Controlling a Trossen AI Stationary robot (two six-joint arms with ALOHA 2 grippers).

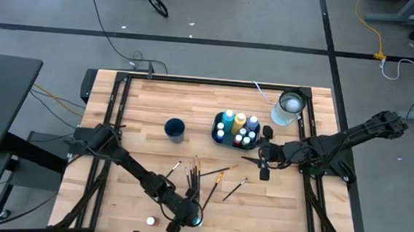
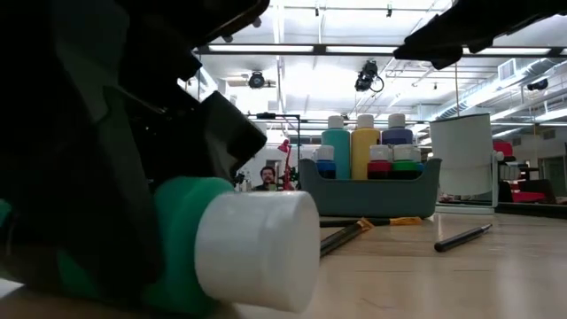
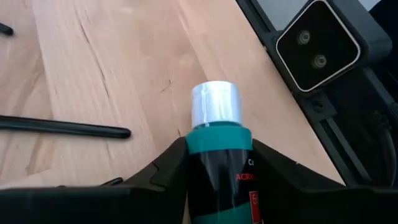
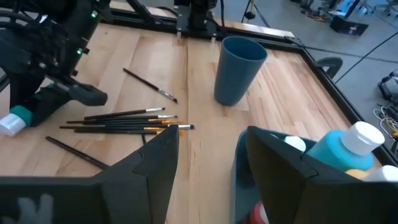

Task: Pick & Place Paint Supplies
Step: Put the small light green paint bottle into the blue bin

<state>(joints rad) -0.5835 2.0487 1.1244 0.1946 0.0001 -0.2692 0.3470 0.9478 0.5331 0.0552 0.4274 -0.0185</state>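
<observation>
A: Any writing we can read?
B: Only scraps on the green bottle [image 3: 219,165]: red letters starting "ACR" on its dark label, the rest cut off. We log nothing else legible.

A: Left gripper [image 3: 214,163]?
B: Its fingers [image 3: 163,169] sit against both sides of that green bottle, clamped on it. The bottle lies on its side, white cap pointing away from the wrist, at the table's [image 1: 149,105] near edge, well away from the bin [image 1: 236,129].

A: Right gripper [image 4: 205,155]?
B: Parted, holding nothing, hovering just beside the bin.

A: Other supplies?
B: Bottles [image 2: 366,142] stand upright in the bin. Paintbrushes [image 1: 195,172] lie between the bin and the green bottle. The blue cup [image 1: 175,129] stands on the bin's left, apart from it.
</observation>
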